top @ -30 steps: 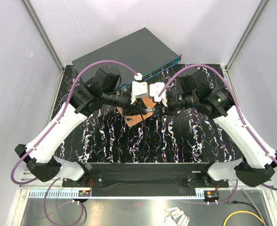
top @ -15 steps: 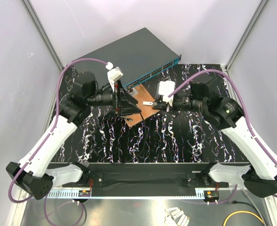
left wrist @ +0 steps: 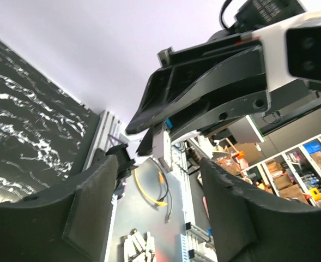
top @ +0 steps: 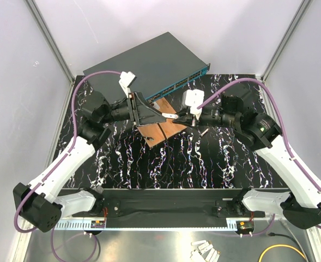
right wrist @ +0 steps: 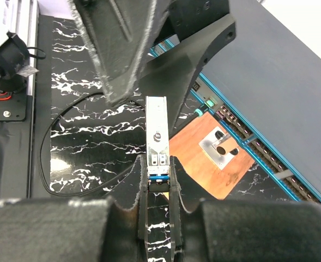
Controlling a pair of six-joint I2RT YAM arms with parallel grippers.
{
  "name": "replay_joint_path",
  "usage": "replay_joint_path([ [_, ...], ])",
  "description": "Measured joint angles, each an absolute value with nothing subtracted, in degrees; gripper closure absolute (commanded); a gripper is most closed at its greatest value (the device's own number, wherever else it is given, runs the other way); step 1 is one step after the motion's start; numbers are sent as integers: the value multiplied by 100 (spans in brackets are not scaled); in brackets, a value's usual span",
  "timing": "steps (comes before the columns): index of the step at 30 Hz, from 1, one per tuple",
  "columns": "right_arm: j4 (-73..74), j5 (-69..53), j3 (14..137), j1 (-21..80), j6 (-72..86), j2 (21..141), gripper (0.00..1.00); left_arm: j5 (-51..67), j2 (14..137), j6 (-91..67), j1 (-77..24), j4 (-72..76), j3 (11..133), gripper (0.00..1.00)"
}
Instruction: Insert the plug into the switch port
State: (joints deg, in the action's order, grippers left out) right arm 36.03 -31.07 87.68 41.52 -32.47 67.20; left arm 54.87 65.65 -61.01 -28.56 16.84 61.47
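Note:
The switch (top: pixel 149 57) lies at the back, dark grey on top, with its teal port edge (top: pixel 188 81) facing the mat. It also shows in the right wrist view (right wrist: pixel 280 71). My right gripper (top: pixel 181 117) is shut on the plug (top: pixel 170 115), a slim silver module with a blue band, and holds it in the air pointing left. The right wrist view shows the plug (right wrist: pixel 156 131) clamped at its rear between the fingers (right wrist: pixel 142 180). My left gripper (top: pixel 157 117) is open wide and faces the plug's free end. In the left wrist view the plug (left wrist: pixel 161 143) sits beyond the spread fingers (left wrist: pixel 92 213).
A copper-brown board (top: pixel 160 130) with a small metal plate (right wrist: pixel 219 147) lies on the black marbled mat below both grippers, just in front of the switch. A thin black cable (right wrist: pixel 67 139) loops across the mat. Grey enclosure walls stand on both sides.
The grippers were together over the board, then the left drew back and opened. Now the left gripper is closing near the plug, which the right gripper still holds.

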Motion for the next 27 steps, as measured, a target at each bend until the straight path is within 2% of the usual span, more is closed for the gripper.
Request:
replay_joint_path([
  [3, 3601, -3118, 8766, 4185, -3253, 6722, 100, 5485, 6582, -6311, -2856, 1863, 6147, 45],
  [11, 3590, -3107, 8711, 4276, -3306, 6772, 100, 5468, 6678, -6530, -2853, 1994, 6152, 89],
  [13, 3579, -3076, 8709, 4283, -3374, 6781, 91, 5448, 6698, -6578, -2838, 1929, 6152, 100],
  [14, 3590, -3050, 8709, 4294, -3413, 6788, 75, 5439, 6702, -6598, -2834, 1898, 6152, 100],
  [17, 3642, -2932, 8722, 4392, -3568, 6834, 70, 5422, 6709, -6606, -2812, 1881, 6152, 100],
  [24, 3839, -2593, 8807, 4652, -3791, 7161, 69, 5422, 6724, -6608, -2825, 1879, 6152, 100],
  [27, 3929, -2440, 8807, 4674, -3863, 7240, 73, 5415, 6724, -6608, -2825, 1850, 6152, 100],
])
